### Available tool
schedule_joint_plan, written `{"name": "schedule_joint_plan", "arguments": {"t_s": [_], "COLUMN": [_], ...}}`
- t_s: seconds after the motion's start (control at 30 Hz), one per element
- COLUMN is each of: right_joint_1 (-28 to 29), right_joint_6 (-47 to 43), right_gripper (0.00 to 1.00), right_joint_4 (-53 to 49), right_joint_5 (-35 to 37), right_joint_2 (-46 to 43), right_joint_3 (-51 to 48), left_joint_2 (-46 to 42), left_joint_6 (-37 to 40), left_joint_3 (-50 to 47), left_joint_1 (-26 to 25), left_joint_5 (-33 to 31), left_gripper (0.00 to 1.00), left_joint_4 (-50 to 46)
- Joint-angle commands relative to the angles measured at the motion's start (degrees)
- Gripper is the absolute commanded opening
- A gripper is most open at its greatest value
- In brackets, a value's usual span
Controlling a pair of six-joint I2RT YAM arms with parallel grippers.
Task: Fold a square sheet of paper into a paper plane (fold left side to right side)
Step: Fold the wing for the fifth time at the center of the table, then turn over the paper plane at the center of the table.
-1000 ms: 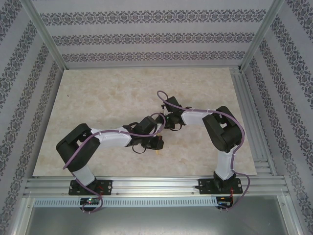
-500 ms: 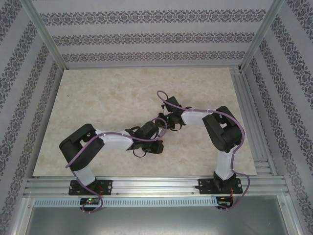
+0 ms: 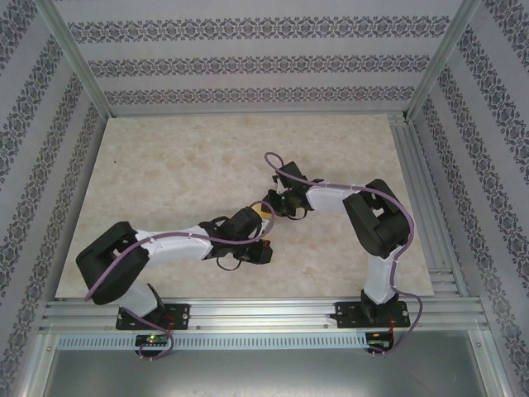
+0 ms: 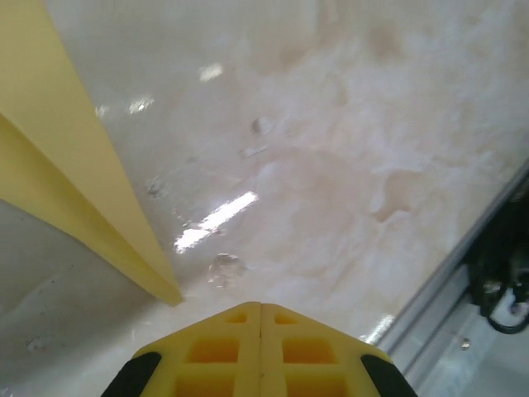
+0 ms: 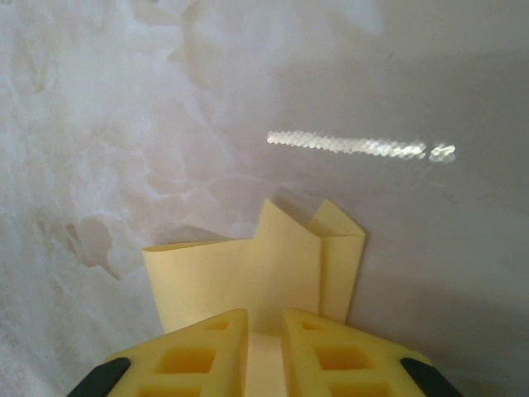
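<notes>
Paper plane point(image 5: 273, 256): part-folded yellow paper, near the middle of the table point(image 5: 124, 124), between the two grippers. Right gripper point(image 5: 266, 318): jaws a little parted, straddling the paper's edge, no firm pinch evident; the farther arm. Left gripper point(image 4: 260, 308): clenched, empty, tip just beside a pointed corner, the paper apparently on its far side. Long axis probably near-to-far; a left-to-right fold would cross it.

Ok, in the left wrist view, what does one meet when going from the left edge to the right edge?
folded yellow paper → left gripper, fingers shut, at the bottom centre → metal rail at the table's edge → black part with a cable at the far right.
</notes>
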Motion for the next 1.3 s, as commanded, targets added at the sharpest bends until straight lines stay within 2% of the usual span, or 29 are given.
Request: {"name": "schedule_joint_plan", "arguments": {"t_s": [0.0,0.07,0.1,0.23,0.37,0.43,0.53,0.7,0.9,1.03,1.27], "right_joint_1": [0.21,0.25,0.12,0.25,1.69,3.97,7.96,14.67,22.16,25.17,26.06], "right_joint_6": [-2.91,-3.63,-4.07,-5.41,-6.8,-8.2,-9.67,-11.75,-14.44,-14.02,-12.48], "right_gripper": [0.25,0.29,0.31,0.33,0.38,0.44,0.51,0.52,0.52,0.53,0.53], "right_joint_4": [-4.54,-6.04,-6.92,-11.48,-18.34,-23.2,-29.53,-38.3,-51.94,-55.12,-57.1], "right_joint_5": [4.21,5.34,5.81,8.51,15.44,21.02,26.4,37.81,46.62,47.18,48.06], "right_joint_2": [-4.12,-6.31,-7.41,-11.08,-15.43,-16.59,-15.08,-8.04,4.77,11.15,16.09], "right_joint_3": [1.68,1.96,2.03,2.53,3.61,5.83,10.67,19.8,36.63,41.46,42.01], "left_joint_2": [-7.95,-11.58,-13.11,-16.54,-19.16,-19.82,-20.12,-20.46,-25.34,-29.77,-34.17], "left_joint_6": [1.87,2.35,2.74,2.74,0.06,-1.46,-2.73,-2.91,-1.68,-2.14,-2.85], "left_joint_3": [3.24,3.97,4.51,5.95,5.08,4.06,2.27,0.68,-1.64,-4.66,-8.29], "left_joint_1": [3.4,6.56,8.25,15.06,21.54,24.37,27.48,29.35,30.81,31.3,31.64], "left_joint_5": [-0.15,0.04,-0.21,-2.44,-7.95,-10.85,-11.46,-11.77,-14.72,-15.95,-15.48], "left_gripper": [0.03,0.13,0.14,0.18,0.19,0.2,0.22,0.23,0.27,0.3,0.31], "left_joint_4": [-4.27,-6.81,-8.47,-13.87,-15.81,-16.1,-14.73,-14.43,-17.86,-18.43,-19.15]}}
